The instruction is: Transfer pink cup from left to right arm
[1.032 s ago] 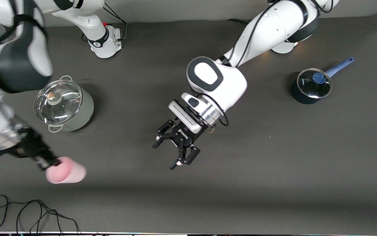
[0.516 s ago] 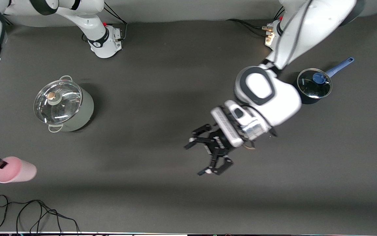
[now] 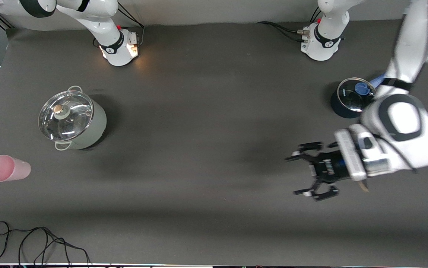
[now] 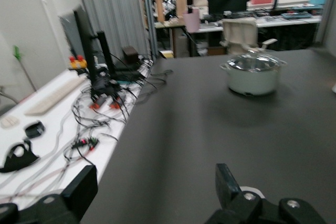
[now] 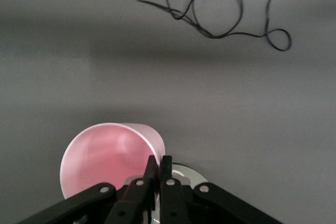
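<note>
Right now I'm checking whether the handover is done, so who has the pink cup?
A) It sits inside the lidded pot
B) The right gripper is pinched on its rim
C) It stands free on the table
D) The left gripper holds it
B: the right gripper is shut on the rim of the pink cup, while the left gripper hangs open and empty.
</note>
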Robot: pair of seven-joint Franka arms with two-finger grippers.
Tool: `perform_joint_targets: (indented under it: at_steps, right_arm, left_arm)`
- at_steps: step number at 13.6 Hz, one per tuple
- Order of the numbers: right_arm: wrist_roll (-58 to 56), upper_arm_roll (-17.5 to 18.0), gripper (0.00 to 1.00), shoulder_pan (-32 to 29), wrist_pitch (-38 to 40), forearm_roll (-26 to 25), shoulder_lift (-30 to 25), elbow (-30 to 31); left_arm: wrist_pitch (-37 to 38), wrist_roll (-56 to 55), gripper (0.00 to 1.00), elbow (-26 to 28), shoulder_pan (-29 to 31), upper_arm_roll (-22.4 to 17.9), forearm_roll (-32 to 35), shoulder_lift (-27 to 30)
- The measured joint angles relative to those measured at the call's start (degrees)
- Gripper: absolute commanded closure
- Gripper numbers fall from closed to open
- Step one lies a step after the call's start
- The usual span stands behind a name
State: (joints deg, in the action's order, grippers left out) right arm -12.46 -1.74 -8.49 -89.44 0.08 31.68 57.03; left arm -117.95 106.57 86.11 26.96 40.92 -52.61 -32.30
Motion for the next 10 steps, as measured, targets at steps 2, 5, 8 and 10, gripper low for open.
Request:
perform_joint_targets:
  at_steps: [2, 5, 8, 10]
  right_arm:
    - [-0.7, 0.2, 1.0, 0.1, -6.3, 1.0, -0.1, 6.0]
    - [-3.1, 0.5, 1.0, 0.1, -17.9, 2.5, -0.8, 17.6]
    - [-5.6, 0.7, 1.0, 0.3, -30.5, 3.8, -1.0, 30.3]
    - [-7.1, 0.7, 1.0, 0.3, -34.9, 4.3, -0.9, 34.9]
  left_arm:
    - [10.4, -6.4, 0.0, -1.7, 5.1, -0.1, 7.4, 0.6]
    - [22.5, -18.2, 0.0, -6.5, 10.0, -0.1, 19.6, 1.4]
    - [28.9, -30.6, 0.0, -10.4, 11.8, -0.1, 30.3, 3.1]
    - [30.7, -40.1, 0.0, -11.7, 11.9, 0.0, 37.7, 5.8]
